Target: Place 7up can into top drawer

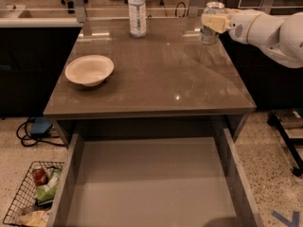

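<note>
The 7up can [209, 34] is a small silvery can held a little above the back right of the grey-brown tabletop [156, 74]. My gripper [211, 21] reaches in from the right on a white arm and is shut on the can's upper half. The top drawer [149, 183] is pulled open below the table's front edge, and its flat bottom is bare.
A clear plastic bottle [137, 12] with a white label stands at the back of the table. A cream bowl [89, 70] sits at the left. A wire basket [33, 193] with packets stands on the floor at lower left. A counter runs behind the table.
</note>
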